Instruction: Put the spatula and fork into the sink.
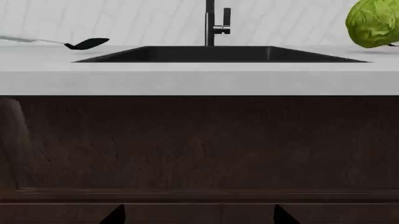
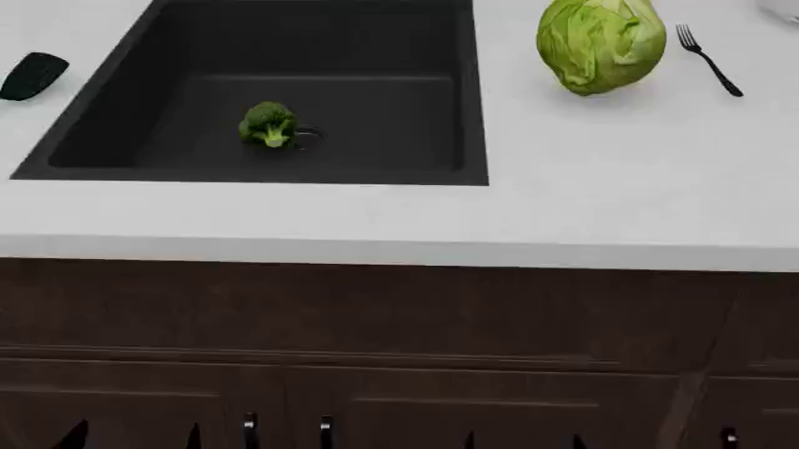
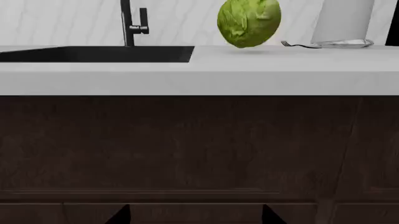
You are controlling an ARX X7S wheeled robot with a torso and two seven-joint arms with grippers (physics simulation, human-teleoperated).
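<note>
Left wrist view: the camera sits low, facing the dark wood cabinet front (image 1: 199, 144) below the white countertop (image 1: 199, 77). The counter's front edge runs straight across the picture; above it the sink (image 1: 218, 53) shows as a thin black opening with the faucet (image 1: 215, 23) upright behind it at the white wall. The spatula (image 1: 84, 44) lies flat on the counter to one side of the sink, apart from its rim, black head toward the basin, pale handle running out of the picture. A lettuce head (image 1: 373, 23) stands on the counter past the sink's other end. Two dark tips of the left gripper (image 1: 199, 215) show at the picture's lower edge, spread wide, nothing between them. Head view: the sink (image 2: 481, 112) fills the upper left, a broccoli floret (image 2: 268, 123) lying inside it beside the round drain (image 2: 307, 137). The spatula head (image 2: 33, 75) is on the counter left of the basin, near its rim but not touching. To the right of the sink the lettuce (image 2: 601, 42) stands well clear of the rim, and the fork (image 2: 708, 59) lies just right of it, tines pointing away from the robot. The broad counter strip between sink and front edge is bare. Right wrist view: again low, facing the cabinet; the right gripper (image 3: 196, 214) tips are wide apart and empty. On the counter the fork (image 3: 299, 45) is a thin sliver, probably touching nothing, between the lettuce and a pale upright object (image 3: 343, 23) I cannot identify.
</note>
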